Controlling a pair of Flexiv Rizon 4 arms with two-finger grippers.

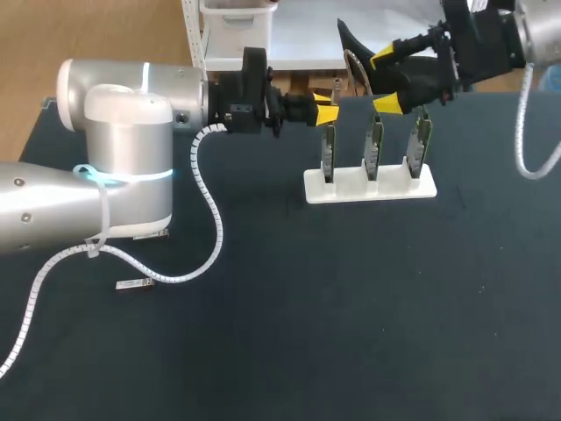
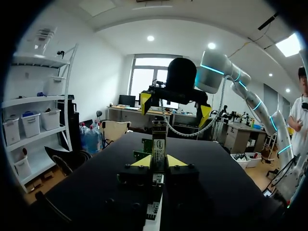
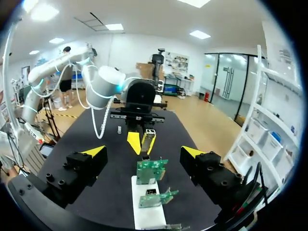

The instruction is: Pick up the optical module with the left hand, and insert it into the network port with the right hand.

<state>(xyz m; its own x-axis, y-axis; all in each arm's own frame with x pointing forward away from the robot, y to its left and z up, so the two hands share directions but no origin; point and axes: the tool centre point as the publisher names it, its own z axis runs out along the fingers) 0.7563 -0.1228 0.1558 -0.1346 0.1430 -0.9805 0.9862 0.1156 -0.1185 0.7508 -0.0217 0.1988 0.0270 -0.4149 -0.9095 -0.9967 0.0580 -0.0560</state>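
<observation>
The optical module (image 2: 159,143), a slim silver bar with a label, sticks out between the yellow tips of my left gripper (image 2: 159,162), which is shut on it. In the head view my left gripper (image 1: 326,112) hangs just behind the left end of the white stand (image 1: 370,186), which carries three upright green port boards (image 1: 374,145). My right gripper (image 1: 388,82) stands wide open above the stand's back right, facing the left gripper. From the right wrist, the module (image 3: 149,138) shows ahead of my right gripper (image 3: 143,153), beyond the nearest board (image 3: 151,170).
Another small silver module (image 1: 133,284) lies flat on the dark table (image 1: 351,307) at the front left, under my left arm's white cable. A white shelf frame stands past the table's back edge.
</observation>
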